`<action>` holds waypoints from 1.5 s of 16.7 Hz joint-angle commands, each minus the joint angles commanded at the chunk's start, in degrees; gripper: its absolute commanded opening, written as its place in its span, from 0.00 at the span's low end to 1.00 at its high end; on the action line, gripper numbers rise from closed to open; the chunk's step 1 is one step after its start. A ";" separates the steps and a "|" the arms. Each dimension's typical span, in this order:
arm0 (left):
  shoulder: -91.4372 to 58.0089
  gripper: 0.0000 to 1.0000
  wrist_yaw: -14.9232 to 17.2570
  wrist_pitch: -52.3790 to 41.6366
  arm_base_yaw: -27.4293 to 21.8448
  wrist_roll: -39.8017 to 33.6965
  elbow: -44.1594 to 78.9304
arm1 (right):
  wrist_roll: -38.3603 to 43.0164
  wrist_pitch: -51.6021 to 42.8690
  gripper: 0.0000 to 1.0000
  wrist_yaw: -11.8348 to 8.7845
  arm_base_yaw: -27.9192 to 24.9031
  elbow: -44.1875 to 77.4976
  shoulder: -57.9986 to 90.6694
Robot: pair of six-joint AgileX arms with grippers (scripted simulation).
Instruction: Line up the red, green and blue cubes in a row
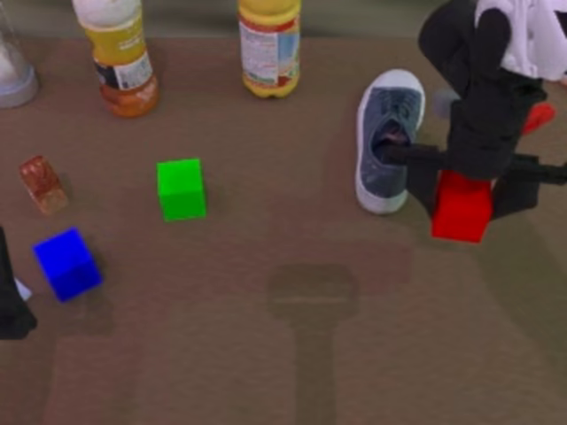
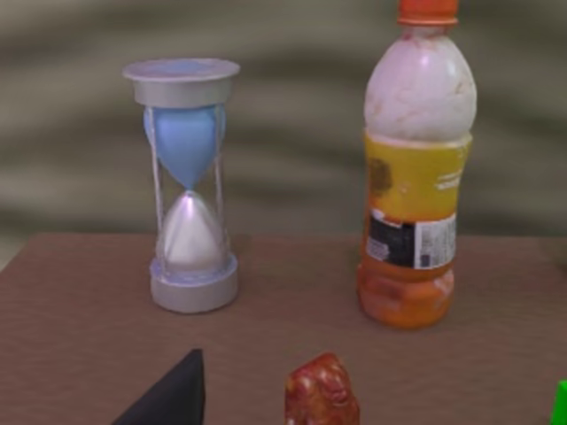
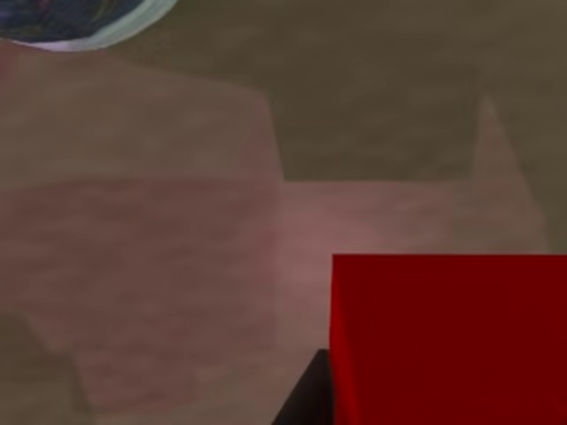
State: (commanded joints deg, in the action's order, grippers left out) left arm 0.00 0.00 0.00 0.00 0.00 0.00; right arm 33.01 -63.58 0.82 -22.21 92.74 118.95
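On the table's right side, just beside the grey canvas shoe (image 1: pixel 388 142), the right gripper (image 1: pixel 462 181) clamps the bright red matte cube (image 1: pixel 462 207). Well apart at left sit the bright green matte cube (image 1: pixel 181 188) and, nearer the left edge, the deep blue matte cube (image 1: pixel 67 263). Left gripper (image 1: pixel 12 305) is parked at the left edge; cannot tell its grip.

You're looking at a brown table (image 1: pixel 266 354) crossed by soft shadows, with a blurred greenish-grey backdrop (image 2: pixel 292 133) behind.

Red cube (image 3: pixel 447 341) near shoe (image 3: pixel 80 22)
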 joint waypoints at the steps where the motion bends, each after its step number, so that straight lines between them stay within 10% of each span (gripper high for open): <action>1: 0.00 1.00 0.00 0.00 0.00 0.00 0.00 | 2.39 -1.41 0.00 0.05 -3.21 3.04 1.76; 10: 0.00 1.00 0.00 0.00 0.00 0.00 0.00 | 23.01 -12.71 0.00 0.41 -32.45 27.96 14.99; 25: 0.00 1.00 0.00 0.00 0.00 0.00 0.00 | 24.50 0.62 0.00 0.50 -34.19 17.82 17.75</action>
State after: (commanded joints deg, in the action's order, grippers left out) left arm 0.00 0.00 0.00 0.00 0.00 0.00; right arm 57.51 -62.96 1.32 -56.40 110.55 136.70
